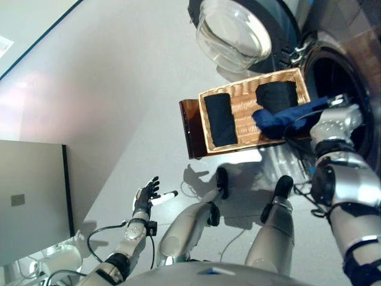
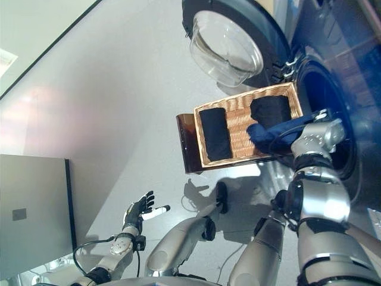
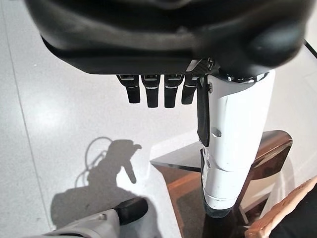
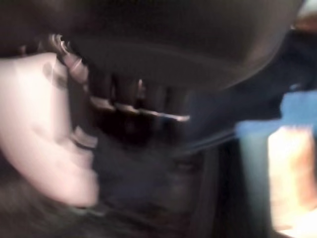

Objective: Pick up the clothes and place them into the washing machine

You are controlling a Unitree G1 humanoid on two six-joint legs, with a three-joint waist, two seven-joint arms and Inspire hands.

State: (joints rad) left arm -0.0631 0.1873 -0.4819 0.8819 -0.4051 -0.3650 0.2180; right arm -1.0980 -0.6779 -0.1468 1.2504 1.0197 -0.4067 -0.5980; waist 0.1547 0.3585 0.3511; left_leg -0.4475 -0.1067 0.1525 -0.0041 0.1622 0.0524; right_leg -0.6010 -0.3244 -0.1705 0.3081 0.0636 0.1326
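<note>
A blue garment (image 1: 286, 116) stretches from the wicker basket (image 1: 244, 113) toward the washing machine's dark drum opening (image 1: 333, 71). My right hand (image 1: 334, 102) is at the drum's mouth, fingers curled on the blue cloth (image 4: 297, 106); its silver wrist is visible beside the cloth in the eye views. Two dark folded clothes (image 1: 220, 119) (image 1: 277, 95) lie in the basket. My left hand (image 1: 146, 196) hangs low at the left over the floor, its fingers (image 3: 153, 91) straight and empty.
The basket rests on a brown stool (image 1: 191, 128) in front of the machine. The round glass door (image 1: 238, 30) stands swung open to the left of the drum. A grey cabinet (image 1: 33, 202) stands at the far left.
</note>
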